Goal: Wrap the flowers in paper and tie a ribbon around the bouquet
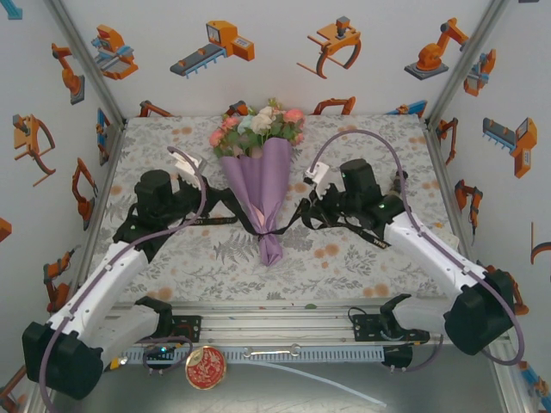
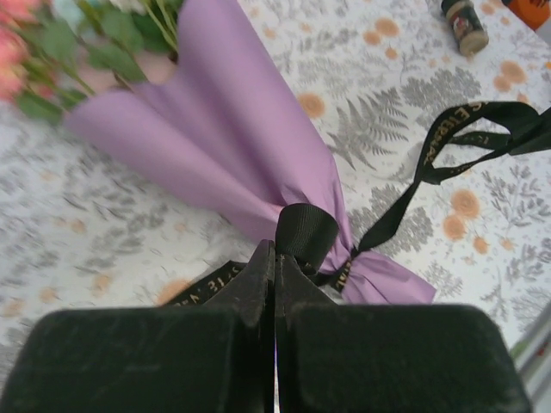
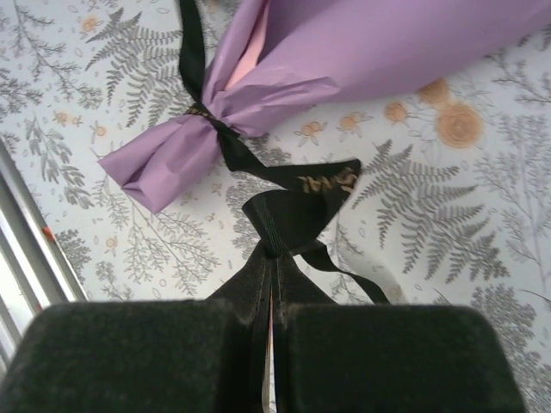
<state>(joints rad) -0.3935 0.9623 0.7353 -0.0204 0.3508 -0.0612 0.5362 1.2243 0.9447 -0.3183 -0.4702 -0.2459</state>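
Observation:
The bouquet lies in the middle of the table, its flowers [image 1: 258, 123] pointing to the far side out of the lilac paper [image 1: 260, 185] cone. A black ribbon [image 1: 274, 231] is bound around the cone's narrow end. My left gripper [image 1: 222, 209] is left of the cone and shut on a ribbon [image 2: 306, 232] loop at my left gripper [image 2: 275, 251] tips, just before the tied neck of the paper [image 2: 232, 129]. My right gripper [image 1: 308, 209] is right of the cone. In its wrist view my right gripper [image 3: 275, 251] is shut on a bunched ribbon [image 3: 297, 211] loop leading to the knot on the paper [image 3: 387, 43].
A metal rail [image 1: 275, 331] runs along the table's near edge, with a round red and gold disc [image 1: 205, 366] below it. Walls printed with orange robots close in the back and both sides. The floral tablecloth [image 1: 362, 258] lies around the bouquet.

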